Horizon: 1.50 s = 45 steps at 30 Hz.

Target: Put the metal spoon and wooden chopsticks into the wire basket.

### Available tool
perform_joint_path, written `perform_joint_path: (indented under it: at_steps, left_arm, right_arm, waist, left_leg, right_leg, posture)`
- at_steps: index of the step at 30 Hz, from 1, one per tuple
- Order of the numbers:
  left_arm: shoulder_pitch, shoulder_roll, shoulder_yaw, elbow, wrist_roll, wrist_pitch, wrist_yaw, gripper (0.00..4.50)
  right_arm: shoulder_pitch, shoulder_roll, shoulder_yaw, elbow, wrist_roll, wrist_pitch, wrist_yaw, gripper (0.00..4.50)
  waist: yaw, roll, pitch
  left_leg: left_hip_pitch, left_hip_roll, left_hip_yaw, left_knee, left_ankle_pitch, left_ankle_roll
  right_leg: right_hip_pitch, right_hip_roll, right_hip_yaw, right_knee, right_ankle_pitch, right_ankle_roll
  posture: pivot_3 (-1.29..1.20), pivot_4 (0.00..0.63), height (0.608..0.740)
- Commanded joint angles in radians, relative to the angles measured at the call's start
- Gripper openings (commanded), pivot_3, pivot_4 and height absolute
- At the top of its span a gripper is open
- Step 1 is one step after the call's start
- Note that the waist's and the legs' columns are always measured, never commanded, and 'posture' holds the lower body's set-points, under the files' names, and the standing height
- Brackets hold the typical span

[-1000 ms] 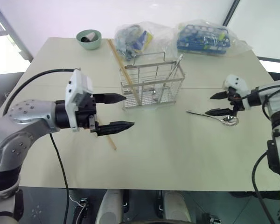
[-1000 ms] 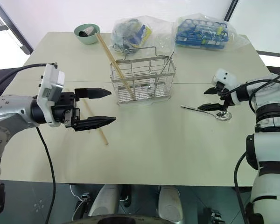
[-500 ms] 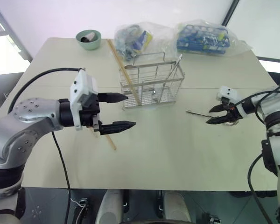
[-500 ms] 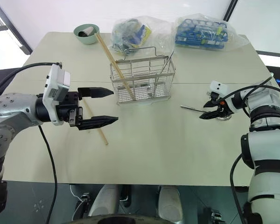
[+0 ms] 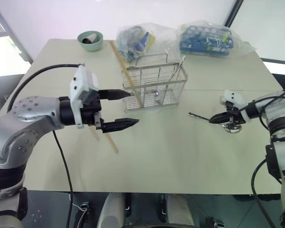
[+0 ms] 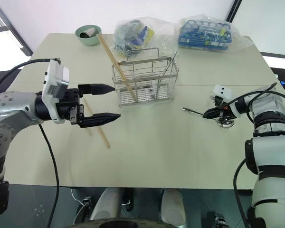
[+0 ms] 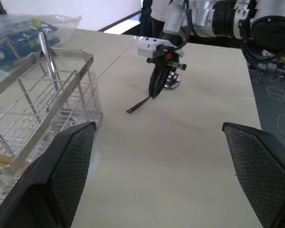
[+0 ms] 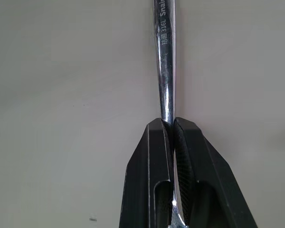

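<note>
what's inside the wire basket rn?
In the wire basket: two wooden chopsticks leaning out toward the green bowl, plus a thin metal utensil against the far corner. Its lower end is lost among the wires.

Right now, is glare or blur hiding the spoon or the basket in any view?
Head views: bright window wash at the back edges, yet the basket and spoon read clearly. Left wrist view: the near basket wires and the open left gripper look soft. Right wrist view: the spoon handle is sharp, with a bright streak, pinched in the right gripper.
</note>
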<state>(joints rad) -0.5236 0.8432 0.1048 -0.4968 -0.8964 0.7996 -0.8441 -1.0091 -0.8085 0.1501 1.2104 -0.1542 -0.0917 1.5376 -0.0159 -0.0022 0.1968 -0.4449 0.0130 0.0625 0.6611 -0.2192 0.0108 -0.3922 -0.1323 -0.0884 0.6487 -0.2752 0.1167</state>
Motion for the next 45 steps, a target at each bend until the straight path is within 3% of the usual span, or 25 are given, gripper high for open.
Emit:
perform_joint_path:
  at_steps: [1,4,6,11,14,18,26,33,36,42,45]
  left_arm:
    - [-0.047,0.001,0.047,0.020,0.008,-0.025,0.010,4.50]
    - [-0.061,0.001,0.055,0.033,0.018,-0.030,0.013,4.50]
    - [-0.087,-0.006,0.054,0.062,0.044,-0.043,0.021,4.50]
    - [-0.123,-0.024,0.042,0.101,0.082,-0.066,0.018,4.50]
    - [-0.135,-0.034,0.032,0.113,0.096,-0.073,0.012,4.50]
    - [-0.148,-0.050,0.026,0.126,0.113,-0.082,0.005,4.50]
    - [-0.139,-0.062,0.041,0.126,0.127,-0.092,0.005,4.50]
    - [-0.133,-0.064,0.062,0.119,0.124,-0.090,0.026,4.50]
    - [-0.132,-0.064,0.066,0.116,0.124,-0.088,0.036,4.50]
    - [-0.131,-0.067,0.084,0.114,0.118,-0.082,0.072,4.50]
    - [-0.209,-0.140,0.135,0.158,0.096,-0.021,0.265,4.50]
  right_arm:
    - [0.147,-0.049,0.052,-0.367,0.258,0.084,0.074,0.03]
    - [0.291,-0.141,0.101,-0.717,0.468,0.239,0.077,0.03]
    - [0.354,-0.136,0.016,-0.978,0.620,0.403,0.077,0.03]
    - [0.225,0.011,-0.132,-1.144,0.791,0.684,-0.166,0.03]
    - [0.099,0.132,-0.199,-1.099,0.805,0.716,-0.345,0.03]
    - [-0.043,0.248,-0.228,-0.944,0.711,0.643,-0.542,0.03]
    - [-0.151,0.334,-0.233,-0.633,0.562,0.409,-0.667,0.03]
    - [-0.155,0.384,-0.248,-0.485,0.512,0.295,-0.697,0.03]
    - [-0.161,0.400,-0.272,-0.444,0.518,0.301,-0.730,0.94]
    - [-0.158,0.388,-0.299,-0.472,0.518,0.307,-0.764,3.93]
    - [-0.163,0.346,-0.335,-0.535,0.566,0.384,-0.731,3.93]
  waist:
    - [0.001,0.000,0.000]
    - [0.005,0.000,0.001]
    - [0.006,0.001,0.001]
    - [0.001,0.001,0.001]
    - [0.009,0.000,0.002]
    - [0.010,-0.001,0.002]
    - [0.002,-0.001,0.002]
    - [-0.001,-0.001,0.002]
    - [0.002,-0.001,0.002]
    - [0.001,-0.001,0.002]
    - [0.005,-0.001,0.002]
  left_leg:
    - [0.000,0.000,0.000,0.000,0.000,0.000]
    - [0.000,0.001,0.000,0.000,0.000,0.000]
    - [0.000,0.001,-0.001,0.000,0.000,0.000]
    - [0.001,0.002,0.000,0.000,0.000,0.000]
    - [0.001,0.002,-0.001,0.000,0.000,0.000]
    - [-0.003,0.001,0.000,0.001,0.000,0.000]
    - [-0.006,0.001,0.006,0.000,0.000,0.000]
    - [-0.006,0.002,0.008,0.000,0.000,0.000]
    - [-0.006,0.002,0.008,0.000,0.000,0.000]
    - [-0.006,0.002,0.008,0.000,0.000,0.000]
    - [-0.006,0.002,0.008,0.000,0.000,0.000]
  right_leg:
    - [0.000,0.000,0.000,0.000,0.000,0.000]
    - [0.000,0.000,0.000,0.001,0.000,0.000]
    - [0.000,0.000,0.000,0.001,0.000,0.000]
    - [0.000,0.000,0.000,0.001,0.001,-0.001]
    - [-0.001,0.001,0.000,0.001,0.001,-0.002]
    - [-0.004,0.000,0.000,0.001,0.001,-0.001]
    - [-0.007,0.000,0.000,0.001,0.001,-0.001]
    - [-0.008,0.001,0.002,0.003,0.001,-0.001]
    - [-0.008,0.001,0.002,0.003,0.001,-0.001]
    - [-0.008,0.001,0.002,0.003,0.001,-0.001]
    - [-0.008,0.001,0.002,0.003,0.001,-0.001]
  posture:
    - [0.00,0.150,0.710]
    - [0.00,0.150,0.710]
    - [0.00,0.150,0.710]
    - [0.00,0.150,0.710]
    - [0.00,0.150,0.710]
    - [0.00,0.150,0.710]
    - [0.00,0.150,0.710]
    - [0.00,0.150,0.710]
    - [0.00,0.150,0.710]
    - [0.00,0.150,0.710]
    - [0.00,0.150,0.710]
